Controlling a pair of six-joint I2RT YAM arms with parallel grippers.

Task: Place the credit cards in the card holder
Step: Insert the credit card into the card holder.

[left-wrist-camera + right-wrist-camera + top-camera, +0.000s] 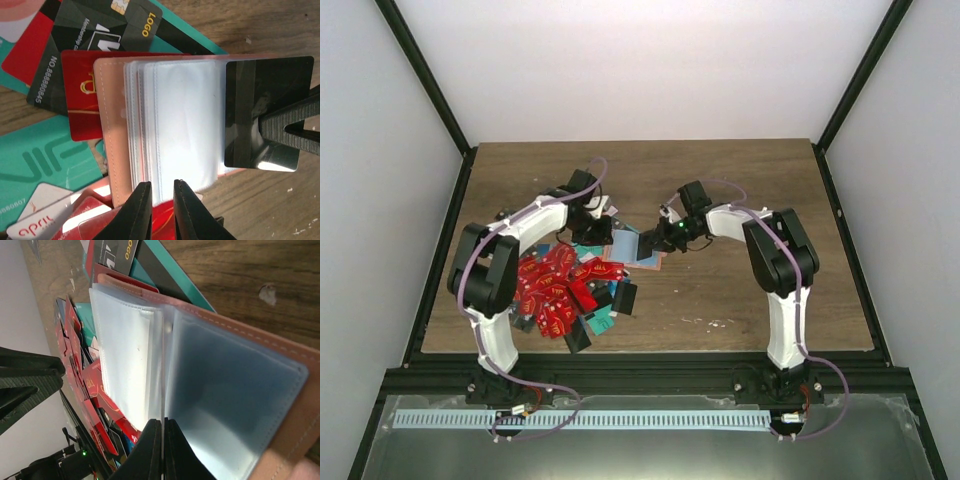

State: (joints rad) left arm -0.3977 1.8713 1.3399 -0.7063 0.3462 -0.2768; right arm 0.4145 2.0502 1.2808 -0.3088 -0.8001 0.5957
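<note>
Well, my right gripper [161, 422] has its jaws pressed together on a black card over the clear sleeves [125, 355] of the card holder [638, 250]. The holder lies spread open in the middle of the table [740, 190], just right of the heap of credit cards [555, 290], which are mostly red with some teal and black. My left gripper [162, 187] is at the holder's left side, fingertips over an edge of the sleeves. Its jaws stand only a slim gap apart, and I cannot tell whether a sleeve is pinched between them. One end of the holder's salmon-pink cover overlaps a red card [80, 100], with a teal card [45, 160] just beside that. At the opposite end, where my right fingers reach in, the glossy black card [260, 100] is held over the sleeves.
</note>
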